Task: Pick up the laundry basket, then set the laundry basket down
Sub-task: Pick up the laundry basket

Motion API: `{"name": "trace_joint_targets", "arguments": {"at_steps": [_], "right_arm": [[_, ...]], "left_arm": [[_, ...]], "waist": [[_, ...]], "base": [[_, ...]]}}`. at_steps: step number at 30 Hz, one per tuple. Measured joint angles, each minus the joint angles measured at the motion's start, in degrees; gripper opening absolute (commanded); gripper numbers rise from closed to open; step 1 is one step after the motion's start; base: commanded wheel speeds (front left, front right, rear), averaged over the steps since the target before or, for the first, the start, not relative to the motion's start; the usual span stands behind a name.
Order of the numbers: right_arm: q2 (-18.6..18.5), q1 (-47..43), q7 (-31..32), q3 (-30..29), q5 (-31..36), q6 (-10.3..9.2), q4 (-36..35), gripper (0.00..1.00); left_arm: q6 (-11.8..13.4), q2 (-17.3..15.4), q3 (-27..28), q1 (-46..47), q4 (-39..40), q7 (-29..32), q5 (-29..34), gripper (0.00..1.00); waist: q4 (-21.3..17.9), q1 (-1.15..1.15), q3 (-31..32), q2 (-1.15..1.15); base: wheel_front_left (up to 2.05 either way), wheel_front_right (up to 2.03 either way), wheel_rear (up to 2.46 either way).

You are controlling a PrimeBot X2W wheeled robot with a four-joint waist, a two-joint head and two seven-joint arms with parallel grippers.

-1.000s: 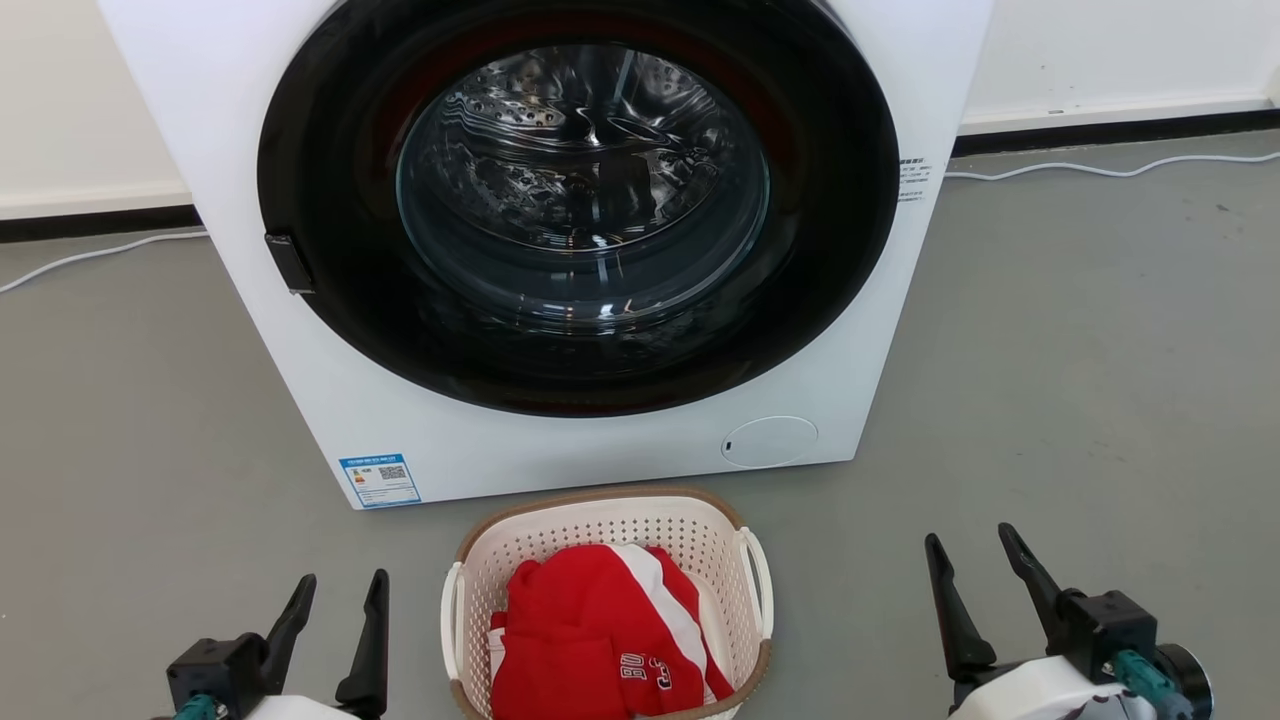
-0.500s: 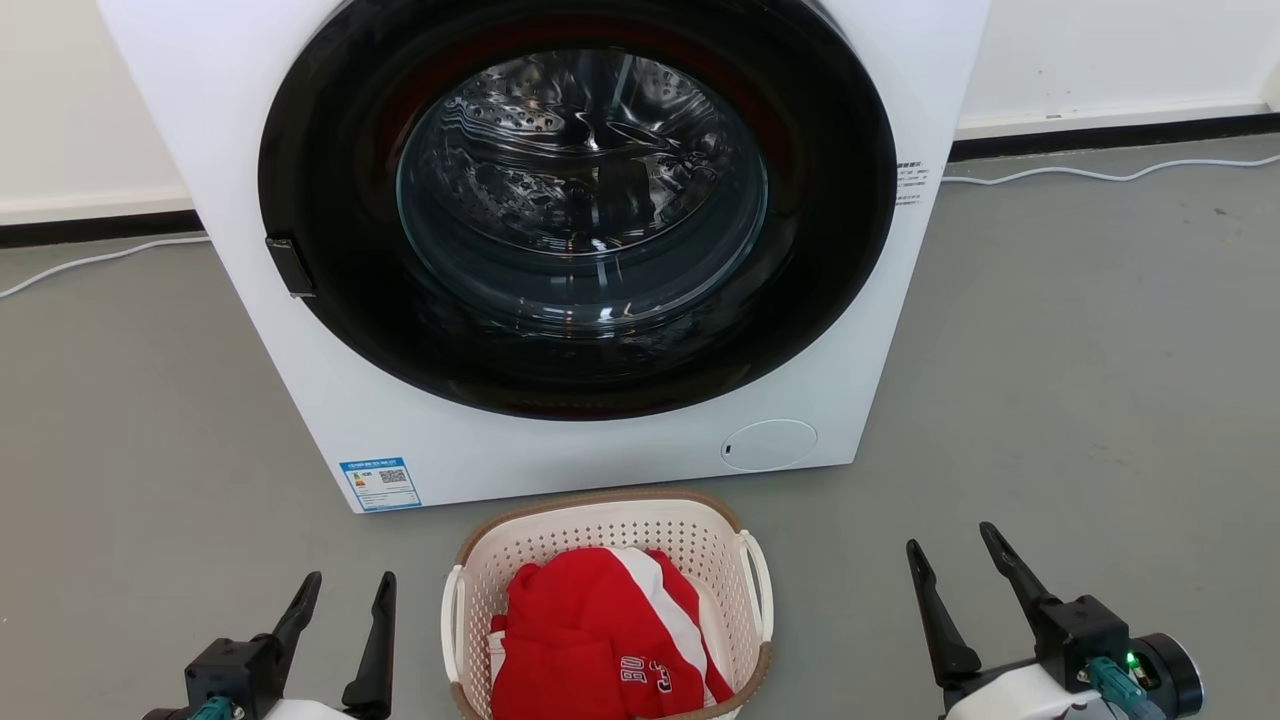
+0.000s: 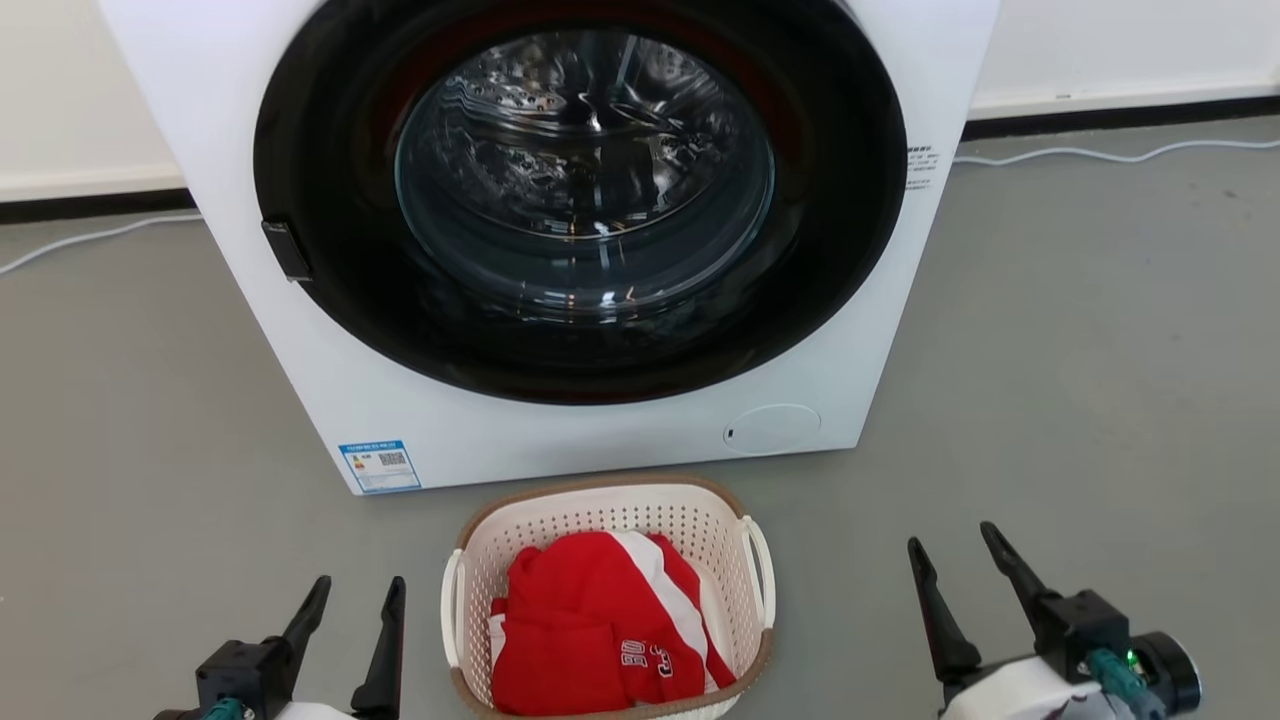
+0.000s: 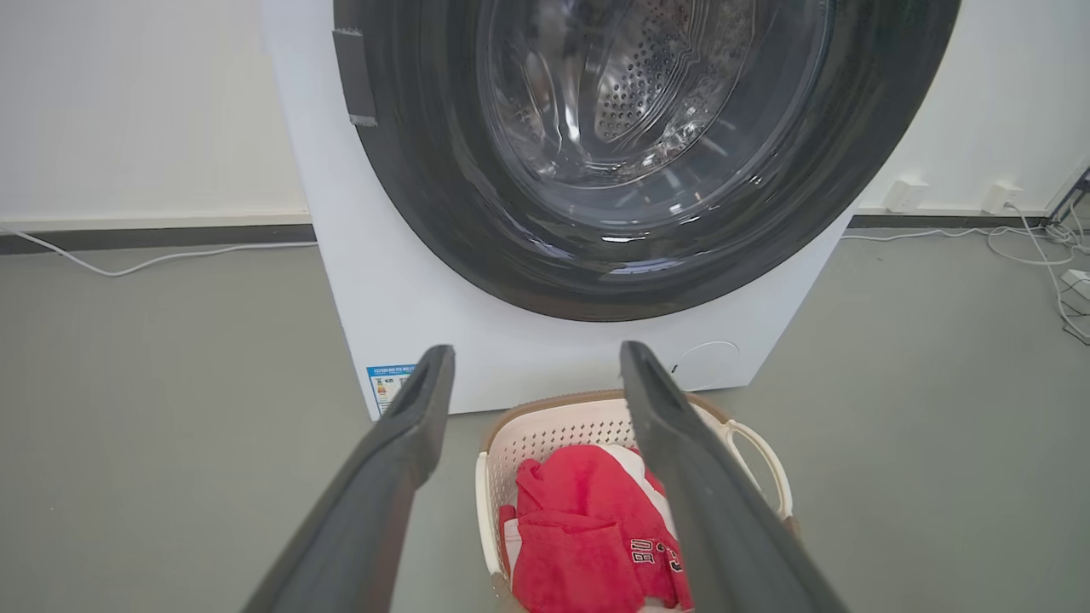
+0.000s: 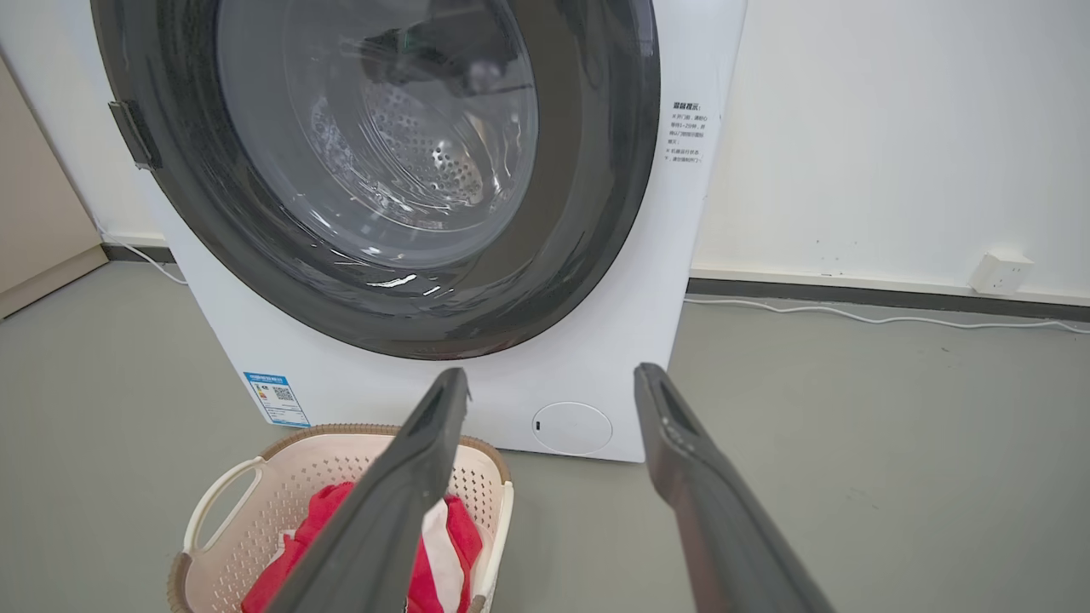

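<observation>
The head view looks forward and down from high up, facing the front of the washing machine (image 3: 560, 440), with the laundry basket (image 3: 590, 515) near its bottom edge. The left wrist view sits low on the left, looking level across the floor (image 4: 128, 383) at the machine from close by. The right wrist view does likewise from the right. All three share the machine's door (image 3: 585, 190) and the basket.

The left gripper (image 3: 361, 580) is seen at the lower left of the head view. Its two dark fingers (image 4: 400, 460) are spread wide and pointed forward, and nothing is gripped between them. The right gripper (image 3: 949, 534) is seen at the lower right, likewise spread and empty, tilted slightly leftward. A green light (image 3: 1131, 659) is lit on the right wrist.
</observation>
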State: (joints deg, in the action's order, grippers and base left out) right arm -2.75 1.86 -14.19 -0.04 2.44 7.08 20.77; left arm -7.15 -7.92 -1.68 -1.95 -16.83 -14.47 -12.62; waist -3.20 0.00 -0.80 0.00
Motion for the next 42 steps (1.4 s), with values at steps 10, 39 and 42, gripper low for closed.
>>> {"name": "trace_joint_targets", "arguments": {"at_steps": [10,39,42], "right_arm": [[0.0,7.3,0.0,-1.0,-1.0,0.04,2.8,1.00],[-0.6,38.7,0.0,0.7,-0.7,0.04,26.3,1.00],[-0.7,39.9,0.0,1.3,-0.7,0.04,26.5,1.00]], "left_arm": [[0.0,-2.0,-2.1,5.4,-4.2,0.0,-0.6,1.00],[-0.2,-4.7,-17.9,40.9,-29.0,-0.2,-8.4,1.00],[-0.2,-4.8,-19.1,42.7,-30.1,-0.2,-9.0,1.00]], "waist": [[0.7,0.00,-6.7,0.00],[4.3,0.00,-37.4,0.00],[4.5,0.00,-39.5,0.00]], "base": [[0.00,0.00,0.00],[0.00,0.00,0.00],[0.00,0.00,0.00]]}}
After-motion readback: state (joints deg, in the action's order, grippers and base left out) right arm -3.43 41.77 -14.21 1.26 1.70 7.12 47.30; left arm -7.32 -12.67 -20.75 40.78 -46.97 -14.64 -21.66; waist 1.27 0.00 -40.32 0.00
